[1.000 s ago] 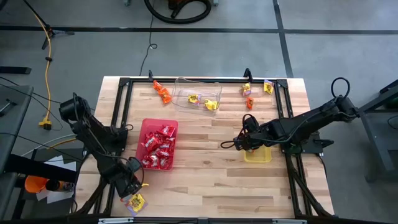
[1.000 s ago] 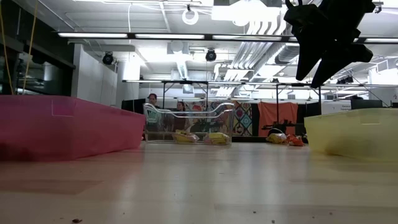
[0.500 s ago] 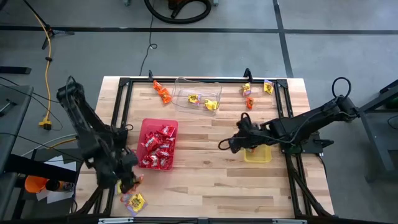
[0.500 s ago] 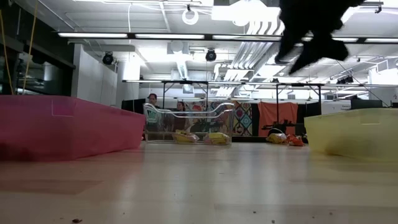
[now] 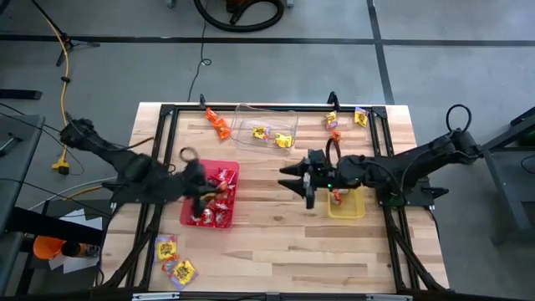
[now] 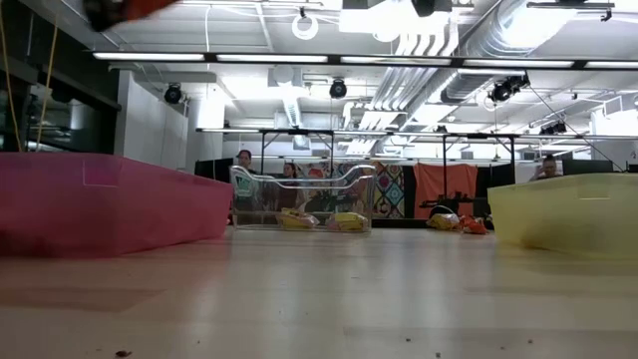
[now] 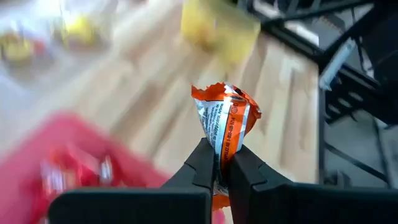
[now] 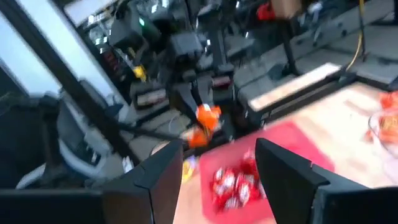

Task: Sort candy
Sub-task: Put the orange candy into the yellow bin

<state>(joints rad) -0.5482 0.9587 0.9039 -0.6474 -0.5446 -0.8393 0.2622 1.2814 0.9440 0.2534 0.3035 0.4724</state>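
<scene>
The left gripper (image 7: 216,167) is clamped on an orange candy packet (image 7: 225,120), pinching only its lower edge, so most of the wrapper stands free above the fingertips. It hangs over the red tray (image 5: 189,181), which already holds red candy (image 5: 219,201). The right gripper (image 5: 294,178) is partly open and holds nothing, above the table (image 5: 276,242) just beside the yellow tray (image 5: 347,209). More candy lies near the clear tray (image 5: 266,119) and at the near left corner (image 5: 175,262). The thin grip could slip mid-carry, and a release here would drop orange among red.
</scene>
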